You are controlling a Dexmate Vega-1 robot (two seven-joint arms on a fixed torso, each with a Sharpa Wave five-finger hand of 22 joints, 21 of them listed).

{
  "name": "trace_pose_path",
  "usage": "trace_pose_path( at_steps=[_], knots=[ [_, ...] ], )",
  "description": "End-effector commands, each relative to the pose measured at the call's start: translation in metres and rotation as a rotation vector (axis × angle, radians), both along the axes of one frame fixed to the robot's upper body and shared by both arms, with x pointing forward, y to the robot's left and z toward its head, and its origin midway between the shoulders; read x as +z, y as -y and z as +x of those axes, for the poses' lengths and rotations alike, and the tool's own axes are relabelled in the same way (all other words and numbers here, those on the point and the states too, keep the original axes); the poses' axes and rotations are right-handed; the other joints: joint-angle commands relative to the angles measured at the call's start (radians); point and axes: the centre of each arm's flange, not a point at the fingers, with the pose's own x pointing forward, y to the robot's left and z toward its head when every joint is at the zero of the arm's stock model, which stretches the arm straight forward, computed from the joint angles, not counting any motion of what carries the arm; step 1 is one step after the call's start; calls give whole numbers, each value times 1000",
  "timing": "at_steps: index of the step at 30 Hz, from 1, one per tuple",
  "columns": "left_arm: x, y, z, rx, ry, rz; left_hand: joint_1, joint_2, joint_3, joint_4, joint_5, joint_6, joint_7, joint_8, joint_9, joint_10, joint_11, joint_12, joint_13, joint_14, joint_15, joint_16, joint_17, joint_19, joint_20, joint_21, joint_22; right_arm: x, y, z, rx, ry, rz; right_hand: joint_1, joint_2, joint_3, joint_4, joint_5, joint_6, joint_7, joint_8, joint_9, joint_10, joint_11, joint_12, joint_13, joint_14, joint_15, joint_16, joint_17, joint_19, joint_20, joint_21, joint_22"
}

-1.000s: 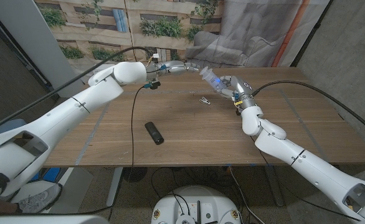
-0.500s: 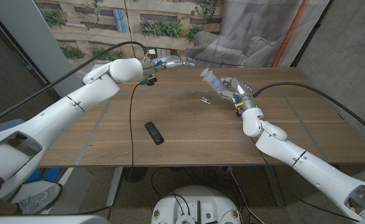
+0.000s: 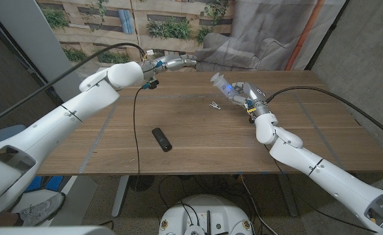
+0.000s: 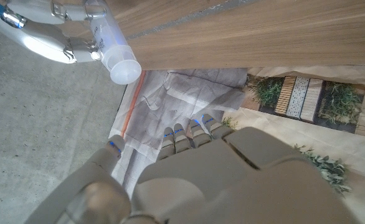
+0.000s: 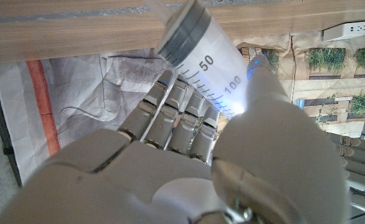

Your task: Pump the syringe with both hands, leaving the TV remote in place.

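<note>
The syringe (image 3: 219,82) is a clear barrel with printed marks and a dark seal inside (image 5: 184,30). My right hand (image 3: 242,92) grips it above the back right part of the table, its open end tilted up toward the left. The same barrel (image 4: 111,43) shows in the left wrist view, in the right hand (image 4: 42,28). My left hand (image 3: 172,63) hovers over the table's back edge, fingers stretched toward the syringe, a clear gap away, holding nothing (image 4: 232,174). The black TV remote (image 3: 161,139) lies on the table's middle front, away from both hands.
A small pale clip-like object (image 3: 214,104) lies on the wood just in front of the syringe. A black cable (image 3: 136,124) hangs from my left arm down across the table (image 3: 198,140). A grey cloth (image 3: 244,55) and a plant-print backdrop stand behind the table.
My left hand has drawn back to the left, away from the syringe's end that its fingertips reached a second ago. The right hand and syringe barely moved; the remote stayed put.
</note>
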Motion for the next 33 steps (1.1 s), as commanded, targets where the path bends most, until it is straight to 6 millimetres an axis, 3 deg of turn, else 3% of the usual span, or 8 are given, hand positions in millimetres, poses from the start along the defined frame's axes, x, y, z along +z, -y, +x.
trace_pose_path(
  at_steps=[1, 33],
  knots=[
    [-23, -21, 4, -4, -33, -166, 12, 78, 7, -6, 3, 1, -6, 1, 1, -3, -3, -2, 3, 9, -36, 2, 0, 7, -58, 9, 2, 8, 6, -2, -32, -2, -90, 79, 148, -3, -4, 6, 34, -31, 5, 5, 46, -48, 5, 4, -3, -112, 2, 5, -3, -114, 1, 3],
    [-96, -59, 23, -5, -84, -670, 18, 76, 15, -21, 2, 19, -9, 4, 1, -2, -4, -3, 3, 8, -35, 0, 0, 23, -53, 9, 2, 21, 42, 2, -148, -27, -459, 87, 142, -16, 0, 4, 37, -32, 2, 8, 29, -50, 3, 5, -23, -112, -1, 12, -5, -114, 1, 4]
  ],
)
